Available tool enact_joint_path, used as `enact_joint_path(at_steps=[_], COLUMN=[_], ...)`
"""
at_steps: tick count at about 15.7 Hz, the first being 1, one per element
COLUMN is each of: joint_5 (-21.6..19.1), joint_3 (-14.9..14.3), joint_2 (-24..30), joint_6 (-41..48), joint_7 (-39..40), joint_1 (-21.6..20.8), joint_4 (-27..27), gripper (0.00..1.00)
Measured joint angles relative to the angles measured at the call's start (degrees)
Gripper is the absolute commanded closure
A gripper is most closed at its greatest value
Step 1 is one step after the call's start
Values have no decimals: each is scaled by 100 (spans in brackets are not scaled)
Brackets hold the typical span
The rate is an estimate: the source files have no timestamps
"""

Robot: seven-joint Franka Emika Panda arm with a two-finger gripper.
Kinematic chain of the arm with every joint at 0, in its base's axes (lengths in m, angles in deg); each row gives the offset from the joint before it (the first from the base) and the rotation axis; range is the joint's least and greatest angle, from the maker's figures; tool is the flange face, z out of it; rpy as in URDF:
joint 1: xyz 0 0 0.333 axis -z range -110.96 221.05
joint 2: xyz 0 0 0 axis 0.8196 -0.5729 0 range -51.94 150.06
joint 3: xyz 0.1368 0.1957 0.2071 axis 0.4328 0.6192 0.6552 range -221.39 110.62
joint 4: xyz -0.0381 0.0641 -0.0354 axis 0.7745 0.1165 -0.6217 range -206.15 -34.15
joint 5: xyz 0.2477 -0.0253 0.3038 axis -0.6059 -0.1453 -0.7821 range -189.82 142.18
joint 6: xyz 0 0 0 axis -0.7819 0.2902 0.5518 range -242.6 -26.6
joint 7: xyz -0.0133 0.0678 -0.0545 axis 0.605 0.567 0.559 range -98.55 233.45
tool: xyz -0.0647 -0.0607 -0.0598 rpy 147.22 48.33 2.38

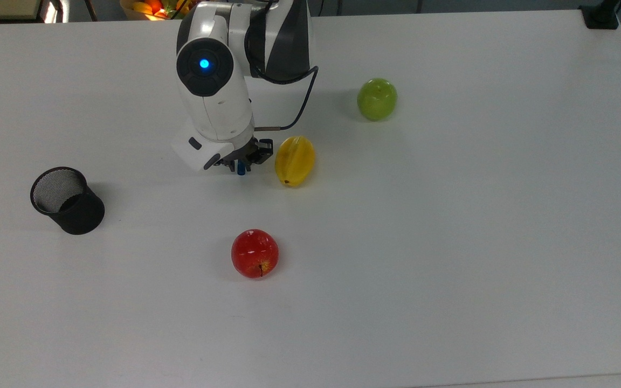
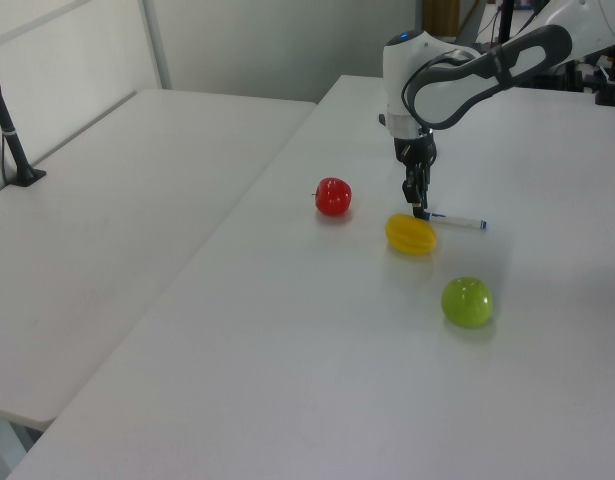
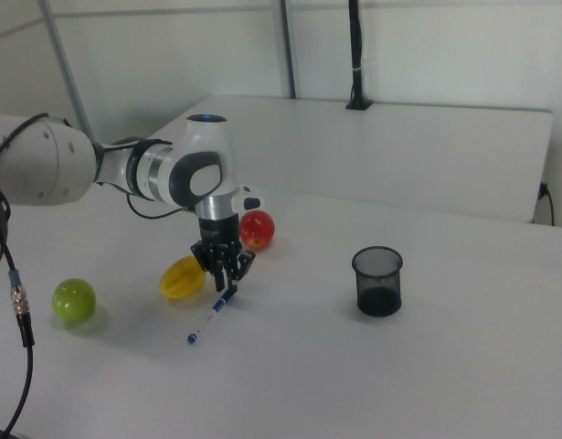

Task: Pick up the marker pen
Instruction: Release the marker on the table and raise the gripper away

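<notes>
One marker pen (image 3: 210, 316) lies on the table (image 1: 450, 242), its end by the opening gripper (image 3: 227, 280), at nine o'clock from one yellow fruit (image 1: 295, 160). One red apple (image 1: 255, 253), one green apple (image 1: 377, 98), one mesh cup (image 1: 67, 200).

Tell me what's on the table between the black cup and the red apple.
Nothing: in the top view the white table is bare from the cup to the apple. The gripper and marker sit farther back.
</notes>
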Motion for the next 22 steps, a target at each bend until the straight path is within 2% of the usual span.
enact_joint_path(at_steps=[2,6,9,15,18,22], joint_5=[2,4,4,4,4,103], joint_3=[0,-1,-4,-4,1,68], joint_2=[10,221,669,1886,2548,2945], joint_6=[0,0,27,1239,1610,1611], joint_7=[0,0,-57,-387,-387,-388], joint_1=[2,35,118,477,582,577], joint_4=[21,105,144,136,-182,-643], gripper=[0,0,0,0,0,0])
